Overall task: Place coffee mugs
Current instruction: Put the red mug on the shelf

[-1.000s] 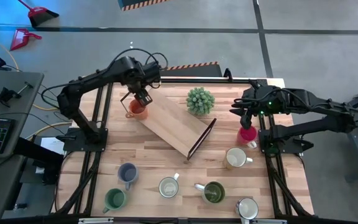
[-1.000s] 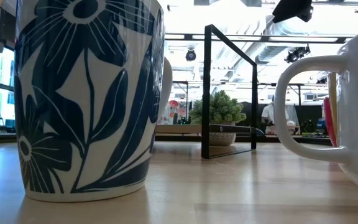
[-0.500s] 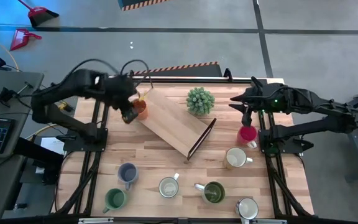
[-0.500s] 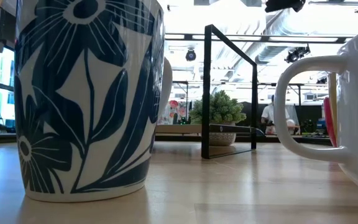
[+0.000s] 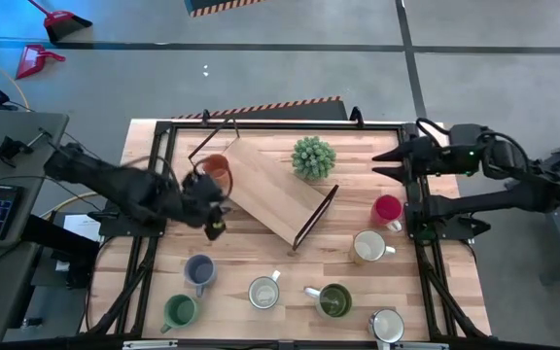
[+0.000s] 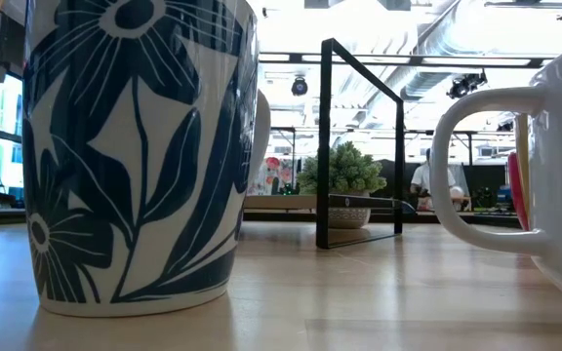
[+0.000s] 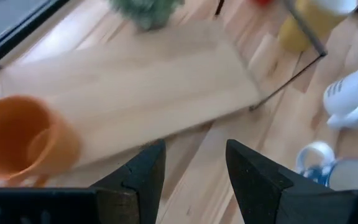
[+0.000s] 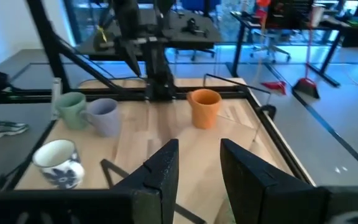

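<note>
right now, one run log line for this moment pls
orange mug: on wooden board, free | left gripper: fingers open, empty, beside board | right gripper: fingers open, empty, above table edge | red-pink mug: on table

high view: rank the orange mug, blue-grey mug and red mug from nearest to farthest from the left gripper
From the left gripper:
1. Orange mug, on the wooden shelf's back end.
2. Blue-grey mug, on the table towards the front; nearly as close.
3. Red mug, far across on the right side.
</note>
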You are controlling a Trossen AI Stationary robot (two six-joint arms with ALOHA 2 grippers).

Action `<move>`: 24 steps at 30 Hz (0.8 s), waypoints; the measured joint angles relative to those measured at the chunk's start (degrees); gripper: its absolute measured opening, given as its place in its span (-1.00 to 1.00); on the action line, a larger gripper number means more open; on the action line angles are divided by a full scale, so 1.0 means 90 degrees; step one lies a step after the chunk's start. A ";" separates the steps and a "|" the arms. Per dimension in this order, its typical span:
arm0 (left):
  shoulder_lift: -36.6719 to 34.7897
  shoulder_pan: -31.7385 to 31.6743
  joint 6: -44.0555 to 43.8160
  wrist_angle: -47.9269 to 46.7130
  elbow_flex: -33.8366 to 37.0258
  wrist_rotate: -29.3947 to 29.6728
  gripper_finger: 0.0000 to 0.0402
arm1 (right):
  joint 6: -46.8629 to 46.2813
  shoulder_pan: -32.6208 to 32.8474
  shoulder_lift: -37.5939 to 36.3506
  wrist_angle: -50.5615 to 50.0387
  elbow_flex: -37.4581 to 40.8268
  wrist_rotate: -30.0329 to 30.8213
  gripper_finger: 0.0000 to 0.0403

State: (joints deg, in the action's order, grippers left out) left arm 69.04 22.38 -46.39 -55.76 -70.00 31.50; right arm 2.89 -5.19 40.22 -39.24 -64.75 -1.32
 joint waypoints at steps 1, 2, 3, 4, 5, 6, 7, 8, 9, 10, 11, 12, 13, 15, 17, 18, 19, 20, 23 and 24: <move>0.0002 0.0095 0.0024 0.0581 0.0262 0.0210 -0.21 | 0.0017 0.0000 -0.0031 -0.0093 0.0000 -0.0040 -0.49; 0.0002 0.0166 0.0106 0.1148 0.0557 0.0411 -0.21 | 0.0009 0.0000 -0.0050 -0.0205 0.0018 -0.0050 -0.49; 0.0002 0.0219 0.0229 0.1745 0.0839 0.0605 -0.21 | -0.0061 0.0000 -0.0097 -0.0163 0.0145 -0.0060 -0.49; 0.0005 0.0251 0.0369 0.2356 0.1105 0.0783 -0.21 | -0.0166 0.0000 -0.0166 -0.0062 0.0354 -0.0095 -0.49; 0.0007 0.0264 0.0513 0.3025 0.1389 0.0947 -0.21 | -0.0249 0.0000 -0.0246 0.0124 0.0634 -0.0148 -0.49; 0.0024 0.0267 0.0674 0.3681 0.1644 0.1080 -0.21 | -0.0322 0.0000 -0.0335 0.0439 0.0993 -0.0221 -0.49; 0.0049 0.0237 0.0870 0.4267 0.1869 0.1174 -0.21 | -0.0375 0.0000 -0.0432 0.0786 0.1338 -0.0246 -0.49; 0.0071 0.0185 0.1077 0.4785 0.2056 0.1221 -0.21 | -0.0401 0.0000 -0.0520 0.1138 0.1681 -0.0249 -0.49; 0.0084 0.0116 0.1268 0.5268 0.2196 0.1241 -0.21 | -0.0437 -0.0003 -0.0612 0.1450 0.2010 -0.0243 -0.49; 0.0097 0.0046 0.1471 0.5746 0.2282 0.1260 -0.21 | -0.0439 -0.0010 -0.0708 0.1720 0.2277 -0.0180 -0.49; 0.0095 -0.0032 0.1713 0.6131 0.2309 0.1278 -0.21 | -0.0439 -0.0015 -0.0809 0.1918 0.2482 -0.0063 -0.49; 0.0090 -0.0114 0.1974 0.6425 0.2314 0.1297 -0.21 | -0.0437 -0.0022 -0.0896 0.2011 0.2641 0.0090 -0.49; 0.0090 -0.0211 0.2274 0.6663 0.2308 0.1302 -0.21 | -0.0439 -0.0027 -0.0968 0.2013 0.2754 0.0252 -0.49; 0.0095 -0.0413 0.2911 0.6970 0.2213 0.1260 -0.21 | -0.0396 -0.0040 -0.1102 0.2013 0.2872 0.0614 -0.49; 0.0088 -0.0617 0.3390 0.7087 0.2033 0.1115 -0.21 | -0.0176 -0.0049 -0.1154 0.2027 0.2885 0.1118 -0.49; 0.0083 -0.0717 0.3566 0.7085 0.1964 0.0969 -0.21 | -0.0093 -0.0049 -0.1155 0.2033 0.2882 0.1368 -0.49; 0.0083 -0.0811 0.3718 0.7071 0.1923 0.0845 -0.21 | -0.0012 -0.0049 -0.1153 0.2029 0.2860 0.1603 -0.49; 0.0088 -0.0905 0.3849 0.7048 0.1905 0.0759 -0.21 | 0.0059 -0.0049 -0.1148 0.2053 0.2833 0.1759 -0.49; 0.0093 -0.1136 0.4200 0.7053 0.1866 0.0556 -0.21 | 0.0186 -0.0051 -0.1148 0.2204 0.2822 0.1932 -0.49; 0.0092 -0.1205 0.4359 0.7060 0.1863 0.0512 -0.21 | 0.0221 -0.0051 -0.1141 0.2280 0.2822 0.1936 -0.49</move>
State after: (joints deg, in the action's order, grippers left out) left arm 69.87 11.54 -7.16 7.78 -53.23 36.11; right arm 4.89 -5.65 29.95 -18.72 -39.35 16.11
